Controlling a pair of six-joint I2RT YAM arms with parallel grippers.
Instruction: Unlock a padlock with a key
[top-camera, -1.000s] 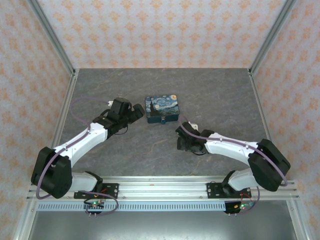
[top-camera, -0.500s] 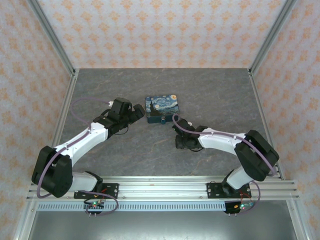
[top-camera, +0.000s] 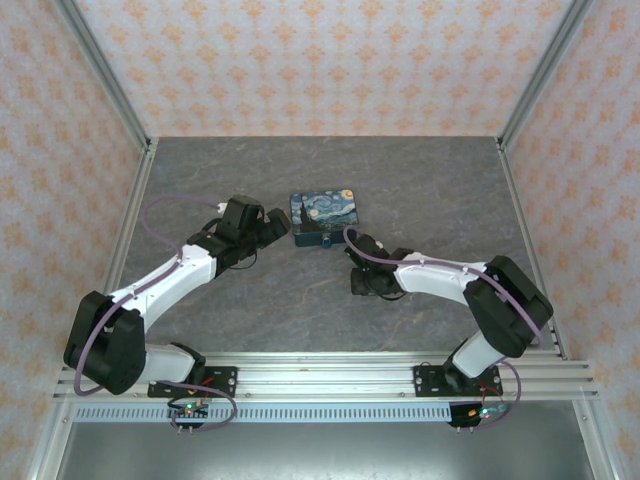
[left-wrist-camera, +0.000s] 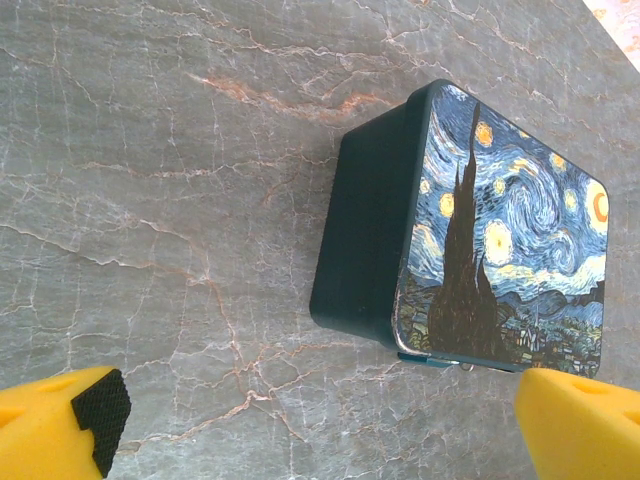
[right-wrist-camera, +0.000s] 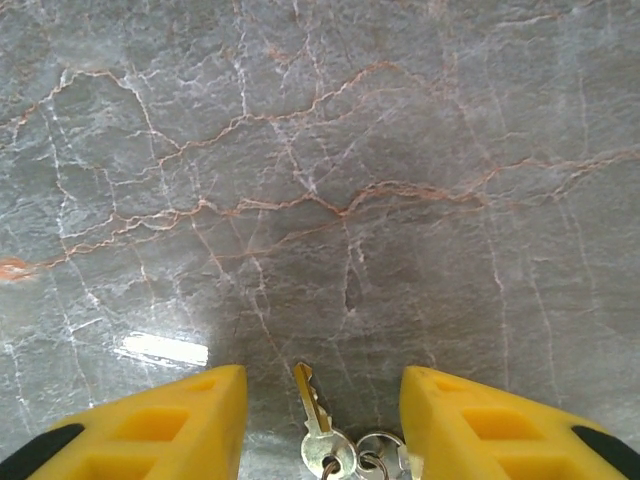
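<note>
Padlock (top-camera: 325, 241) sits just below centre in the top view, a tiny teal piece against the lower edge of the box (top-camera: 326, 210). In the left wrist view it shows as a thin teal sliver with a silvery bit, low and right of centre, under the bottom rim of the painted lid. Whether it hangs from the box or merely touches it cannot be told.

The box lies flat on the table (top-camera: 430, 190), its swirly blue lid facing up and its dark side wall turned toward the left of the left wrist frame.

The key (right-wrist-camera: 312, 405) is at the bottom centre of the right wrist view, its blade pointing up the frame and its ring at the bottom edge. It lies between the two yellow fingers of the right claw (right-wrist-camera: 318, 372), whose jaws stand partly apart. The blade touches neither finger; the ring is just beside the finger at lower right.

The left claw (left-wrist-camera: 315, 400) is spread wide with nothing in it, near the box, its fingers in the two lower corners of its frame.
</note>
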